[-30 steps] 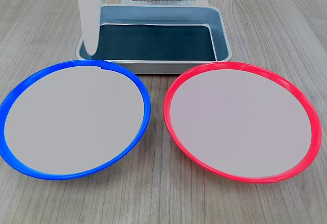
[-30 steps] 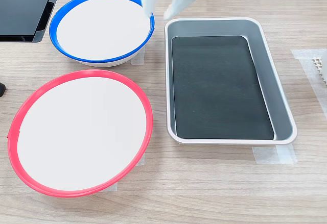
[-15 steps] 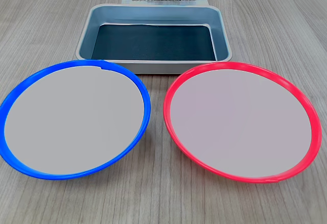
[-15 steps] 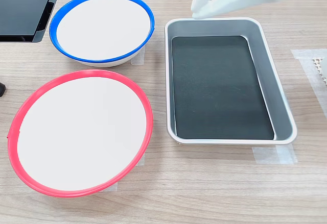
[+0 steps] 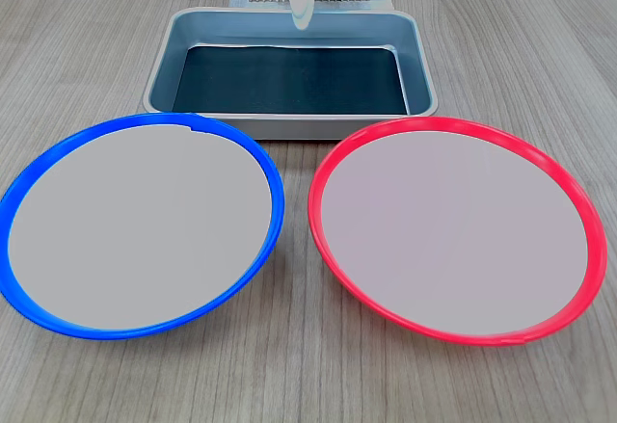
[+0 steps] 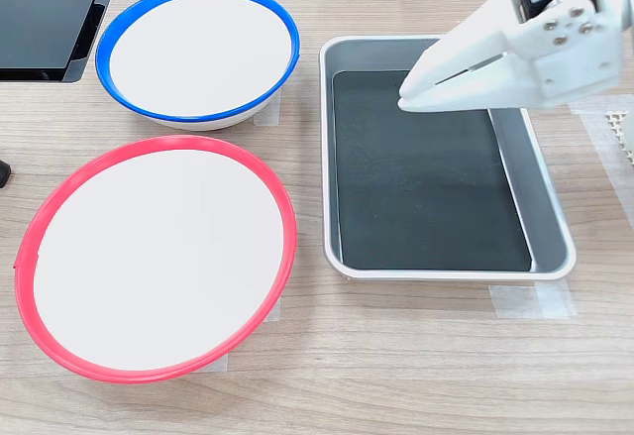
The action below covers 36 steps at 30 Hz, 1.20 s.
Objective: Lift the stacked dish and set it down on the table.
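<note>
We see the blue-rimmed stacked dish [image 6: 198,54] resting on the table [image 6: 396,356] in the upper left of the second exterior view, with a red-rimmed dish [image 6: 157,260] just below it. At centre right sits a grey metal tray [image 6: 545,197] with a dark bottom. Above the tray's upper part hangs the white gripper [image 6: 408,96] (its jaws nearly together, holding nothing). In the first exterior view, the stacked dish [image 5: 140,225] fills the lower left, well apart from the gripper [image 5: 302,18] at top centre.
</note>
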Tool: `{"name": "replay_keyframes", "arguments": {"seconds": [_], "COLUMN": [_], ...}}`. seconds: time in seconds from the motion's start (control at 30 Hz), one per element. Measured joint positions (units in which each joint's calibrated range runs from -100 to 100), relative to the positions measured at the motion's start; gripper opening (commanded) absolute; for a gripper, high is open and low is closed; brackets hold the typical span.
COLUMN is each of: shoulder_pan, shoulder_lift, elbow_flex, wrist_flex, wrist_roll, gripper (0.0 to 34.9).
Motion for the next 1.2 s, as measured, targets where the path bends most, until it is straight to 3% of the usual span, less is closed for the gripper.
{"name": "replay_keyframes", "arguments": {"seconds": [0.3, 1.2], "shoulder_pan": [1.2, 0.2], "shoulder_lift": [-1.0, -1.0], "elbow_flex": [0.1, 0.1], "wrist_flex": [7.9, 8.1], "wrist_roll": [-0.9, -0.4], "gripper": [0.2, 0.3]}}
